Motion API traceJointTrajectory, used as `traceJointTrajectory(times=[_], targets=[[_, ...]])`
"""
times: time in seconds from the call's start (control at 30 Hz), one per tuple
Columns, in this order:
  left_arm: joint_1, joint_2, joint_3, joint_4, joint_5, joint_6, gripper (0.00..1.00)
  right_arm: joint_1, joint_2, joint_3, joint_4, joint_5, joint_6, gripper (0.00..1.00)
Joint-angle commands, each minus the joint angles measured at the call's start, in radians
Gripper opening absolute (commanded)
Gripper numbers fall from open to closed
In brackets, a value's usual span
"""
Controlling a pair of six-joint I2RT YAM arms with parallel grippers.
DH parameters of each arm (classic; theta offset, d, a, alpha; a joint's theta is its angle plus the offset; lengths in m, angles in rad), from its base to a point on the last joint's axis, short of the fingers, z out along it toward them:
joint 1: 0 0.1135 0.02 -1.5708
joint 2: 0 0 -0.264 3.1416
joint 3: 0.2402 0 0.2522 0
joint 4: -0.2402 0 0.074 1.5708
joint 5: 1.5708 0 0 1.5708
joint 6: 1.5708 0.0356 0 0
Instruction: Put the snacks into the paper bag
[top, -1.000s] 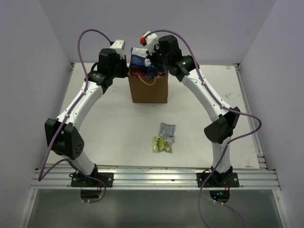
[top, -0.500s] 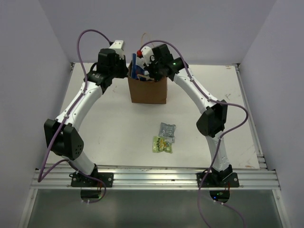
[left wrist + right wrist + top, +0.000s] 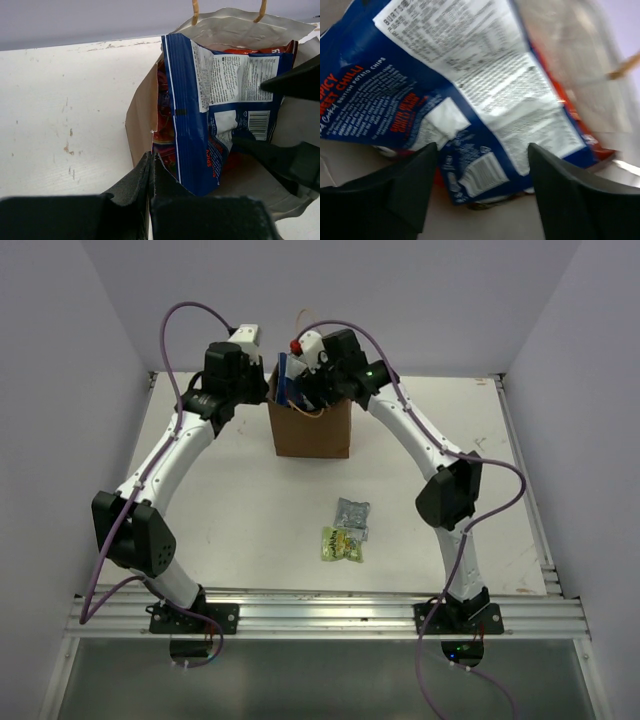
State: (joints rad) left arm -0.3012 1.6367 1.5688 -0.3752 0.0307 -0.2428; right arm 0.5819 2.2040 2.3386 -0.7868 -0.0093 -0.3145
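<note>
**Blue packet lies in the bag's mouth, two more wait on the table**

The paper bag [image 3: 310, 435] stands upright in the upper middle of the overhead view, on the far part of the table [image 3: 220, 500]. The left gripper [image 3: 151, 162] is pressed together at the bag's left rim. In its own camera the brown wall runs down into the closed fingers, so it appears to pinch the paper. That grip probably steadies the bag and keeps its mouth pulled wide, since thin paper would otherwise sag inward.

The right gripper [image 3: 482, 150] hangs over the opening with its fingers spread apart, one to each side of the blue-and-white packet [image 3: 220, 100]. I cannot tell whether either finger touches the packet. The packet lies across the bag's mouth from the left wall, with its left end sticking up and the rest on top of red wrappers [image 3: 162, 130] already inside. It sits high because the bag is filling and the packet lies across the contents, not upright. It may need a nudge to settle lower.

The cord handle [image 3: 195, 10] rises at the far rim, clear of the opening.

Two snacks are outside the bag, well apart from it in the lower middle of the overhead view. The silver packet [image 3: 352, 511] touches the yellow-green packet [image 3: 343, 544] just below it. Both lie nearer the right arm's side, so it is probably that arm's job to fetch them.
</note>
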Motion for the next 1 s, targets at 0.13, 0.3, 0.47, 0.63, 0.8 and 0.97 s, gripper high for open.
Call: traceJointTrajectory(times=[0.13, 0.3, 0.47, 0.63, 0.8, 0.97], targets=[[0.017, -0.049, 0.016, 0.076, 0.001, 0.013, 0.0, 0.062, -0.393, -0.111, 0.211, 0.241, -0.017, 0.95], [0.017, -0.051, 0.017, 0.081, 0.0, 0.01, 0.0, 0.136, -0.585, -0.35, 0.152, 0.417, 0.168, 0.97], [0.017, -0.044, 0.023, 0.082, 0.023, 0.0, 0.0, 0.24, -0.883, -1.022, 0.303, 0.419, 0.458, 0.93], [0.017, -0.041, 0.025, 0.084, 0.031, -0.009, 0.0, 0.334, -0.931, -1.332, 0.336, 0.391, 0.721, 0.86], [0.017, -0.043, 0.025, 0.087, 0.031, -0.015, 0.0, 0.383, -0.873, -1.472, 0.414, 0.376, 0.822, 0.86], [0.017, -0.052, 0.011, 0.084, 0.018, -0.006, 0.0, 0.392, -0.817, -1.53, 0.46, 0.327, 0.868, 0.84]])
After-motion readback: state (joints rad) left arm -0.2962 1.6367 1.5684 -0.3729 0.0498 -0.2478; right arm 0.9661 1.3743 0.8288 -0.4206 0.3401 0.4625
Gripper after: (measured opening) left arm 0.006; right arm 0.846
